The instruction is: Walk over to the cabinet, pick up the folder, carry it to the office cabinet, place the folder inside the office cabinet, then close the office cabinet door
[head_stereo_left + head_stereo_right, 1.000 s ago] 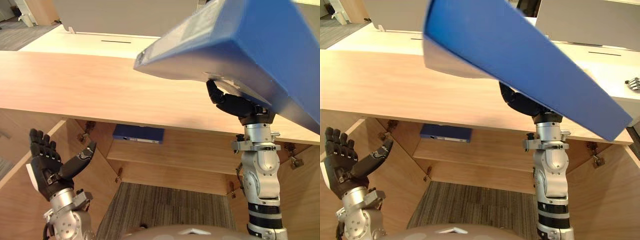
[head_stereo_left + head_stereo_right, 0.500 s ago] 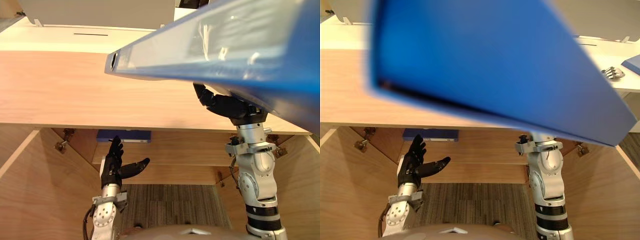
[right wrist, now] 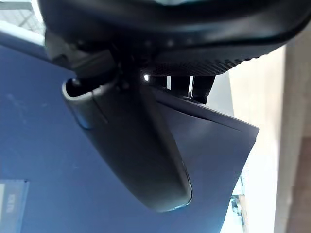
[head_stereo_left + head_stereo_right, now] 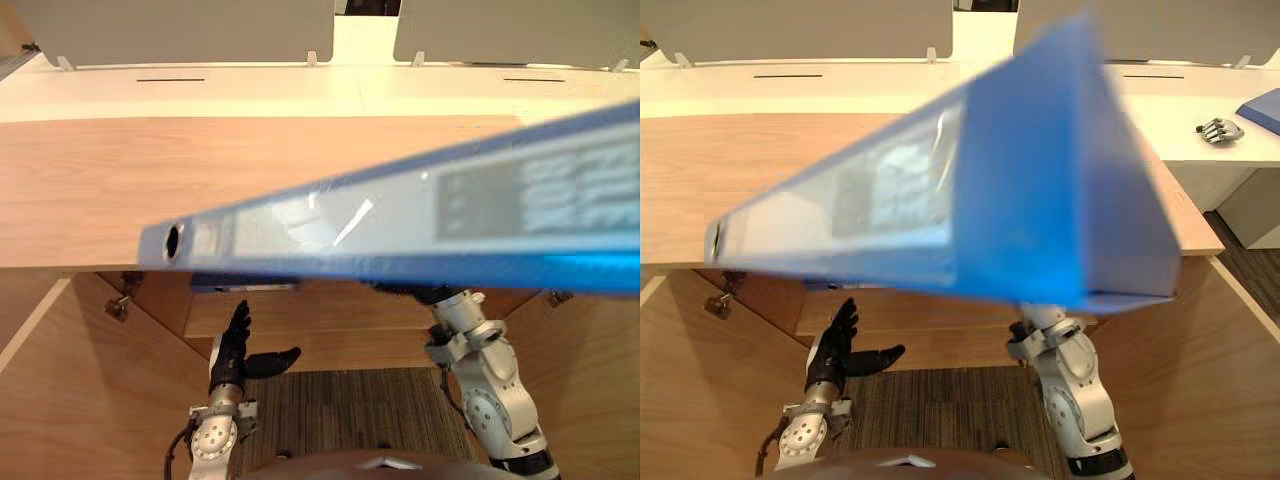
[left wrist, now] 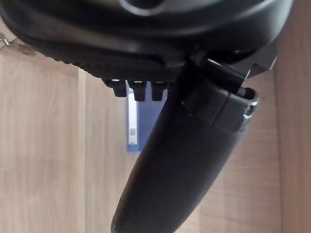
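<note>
The right hand (image 3: 136, 145) pinches the blue folder (image 4: 1040, 200) between thumb and fingers, holding it tilted high over the wooden cabinet (image 4: 120, 170), while the left hand (image 4: 232, 345), fingers straight, hovers low at the near left.

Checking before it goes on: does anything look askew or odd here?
The blue folder is steeply tilted, pinched at one edge by the right hand, raised over the wooden cabinet top. A slip looks possible. The left hand is open, lower down by the shelf. Nothing else stands out.
</note>
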